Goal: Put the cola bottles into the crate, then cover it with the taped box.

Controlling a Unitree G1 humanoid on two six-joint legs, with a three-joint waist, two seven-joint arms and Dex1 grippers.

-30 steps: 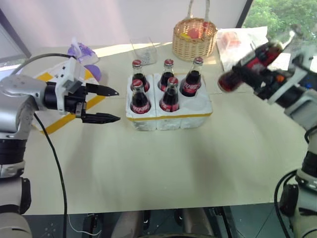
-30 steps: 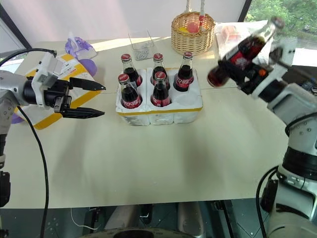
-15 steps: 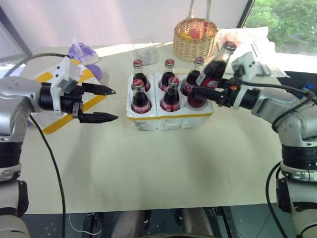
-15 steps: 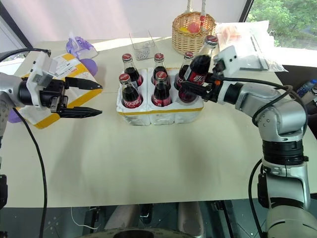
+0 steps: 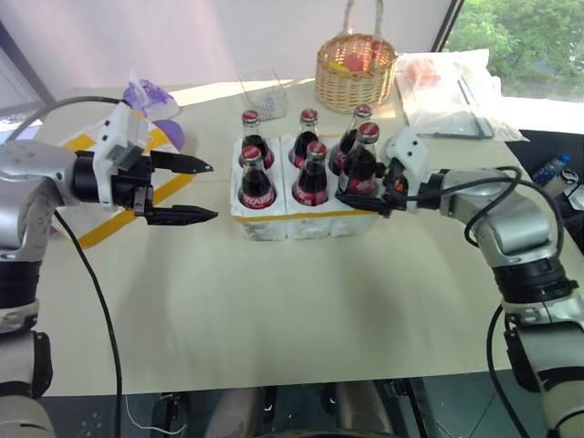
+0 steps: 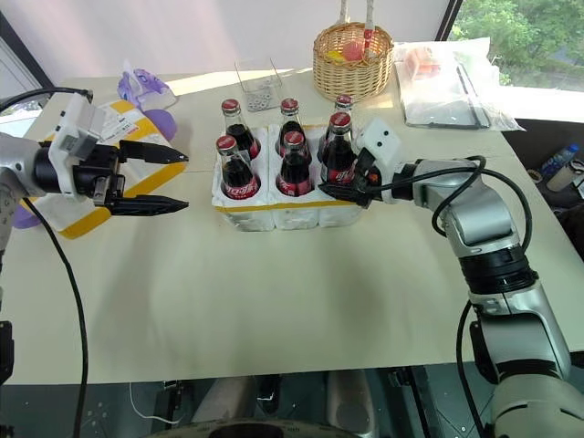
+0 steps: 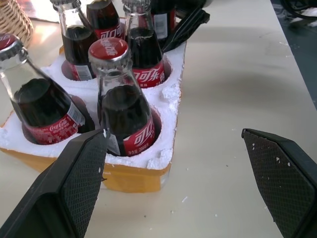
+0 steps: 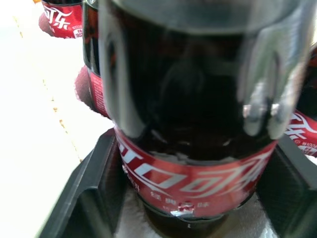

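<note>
**Sixth bottle being lowered into the crate**

The right gripper (image 6: 351, 185) has its fingers around the near-right bottle (image 6: 339, 151) — jaws closed, bottle partway down in the crate (image 6: 292, 212) mid-tabletop. The left gripper (image 5: 203, 190) hovers wide open beside the crate, over the taped box (image 6: 66, 212) at the table's left edge.

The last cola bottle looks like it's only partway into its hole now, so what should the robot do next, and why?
Probably lower the bottle the rest of the way, then open the right gripper. The sixth bottle still sits higher than the others, and the fingers still flank it, so sideways motion could tip it.
</note>
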